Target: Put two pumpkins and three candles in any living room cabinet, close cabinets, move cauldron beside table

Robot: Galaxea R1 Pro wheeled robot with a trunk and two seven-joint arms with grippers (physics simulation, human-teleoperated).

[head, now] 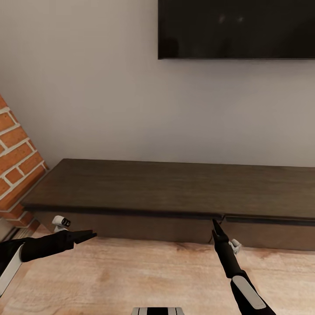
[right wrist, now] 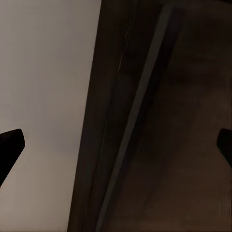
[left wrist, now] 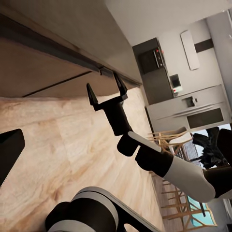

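Right now you are facing the cabinet [head: 175, 188], the long low dark-brown console that runs along the pale wall below the black television [head: 236, 28], with a brick pillar [head: 17, 162] at its left end. Its drawer fronts look flush and closed, with a narrow seam between two of them just beside the tip of your right gripper [head: 215, 226]. That right gripper points up at the underside of the console's top lip, near the seam; in the left wrist view you can see its two fingers spread apart with nothing between them [left wrist: 105, 94], so it is open and empty, very close to the drawer front, though you cannot tell whether a fingertip touches the wood. The right wrist view shows the dark cabinet edge [right wrist: 145, 121] against the wall, with both fingertips far apart at the picture's sides. Your left gripper [head: 87, 236] hovers low over the light wood floor [head: 144, 275], well apart from the right one, pointing toward it; it carries nothing, but from the head view you cannot tell how wide it stands.
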